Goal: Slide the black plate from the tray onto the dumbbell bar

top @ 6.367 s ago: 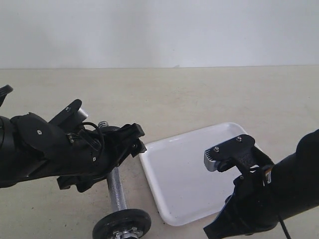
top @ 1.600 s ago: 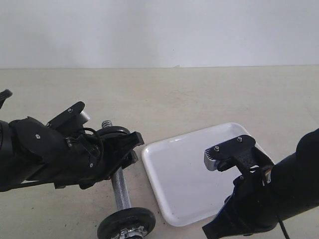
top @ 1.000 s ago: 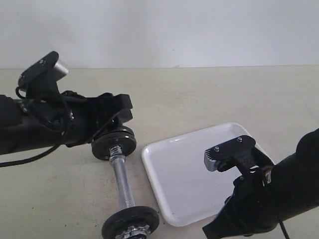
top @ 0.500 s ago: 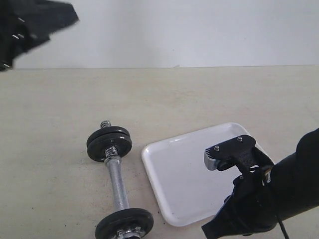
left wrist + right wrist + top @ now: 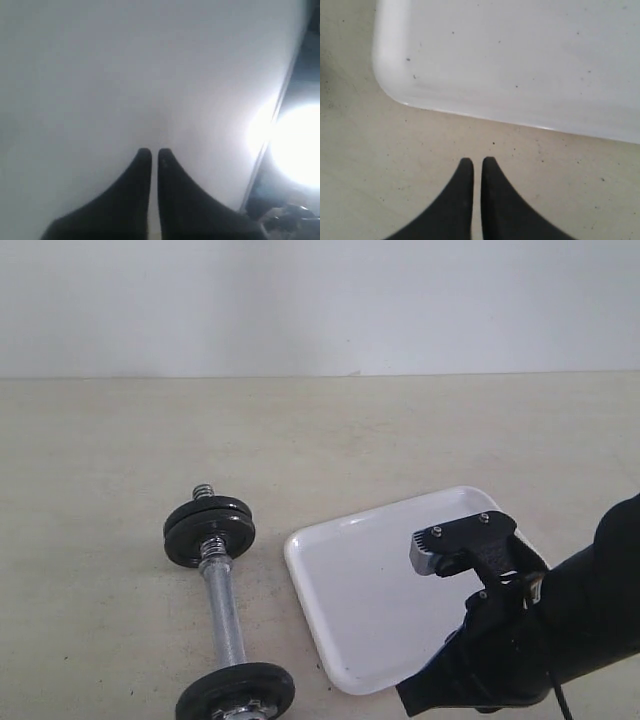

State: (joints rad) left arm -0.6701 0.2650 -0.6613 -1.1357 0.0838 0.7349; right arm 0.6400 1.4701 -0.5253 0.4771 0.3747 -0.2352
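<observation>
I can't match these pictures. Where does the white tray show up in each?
Exterior view: the tray lies right of the dumbbell bar, partly behind the right arm.
Left wrist view: not in it; the left fingers, shut, against a pale surface.
Right wrist view: the tray lies just beyond the shut right fingers.
Shared landmark, exterior and right wrist: the tray's rounded corner on the beige table.

Dumbbell bar [image 5: 222, 610]: we record bright chrome, with a spiral thread pattern at its far end.
Far-end discs [image 5: 209, 532] and near-end disc [image 5: 235, 692]: matte black; we note chrome at the near hub.
Tray [image 5: 350, 590]: glossy white; we find it faintly flecked with dark specks in the right wrist view.
Table [image 5: 400, 430]: pale beige, finely speckled.
Wall [image 5: 320, 300]: off-white, plain.
Left gripper [image 5: 150, 152] and right gripper [image 5: 477, 162]: black.
Right arm [image 5: 570, 620]: black, with a grey camera block [image 5: 425, 553].
</observation>
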